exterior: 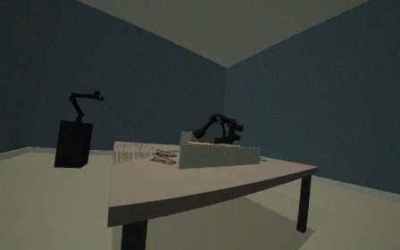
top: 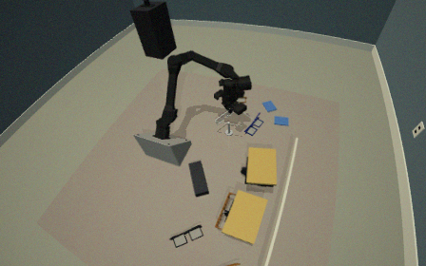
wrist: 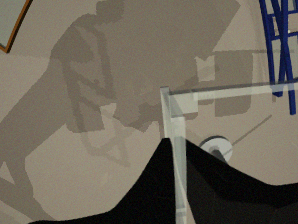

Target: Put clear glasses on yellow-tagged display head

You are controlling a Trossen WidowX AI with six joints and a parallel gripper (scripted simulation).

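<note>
The table is presenting its near edge and right corner to the exterior view, with open floor lying around it; in the top view a pale strip is running along the right side of the work area, and two yellow-topped blocks are standing just beside it, well apart from the arm's grey base. The gripper is hanging above the table between the base and the blue glasses; its fingers are clenching the clear glasses by a thin frame part, one pale bar running upright and another leading off to the right in the wrist view, lifted above the table; a small round stand is sitting just below; no legible writing is showing.
</note>
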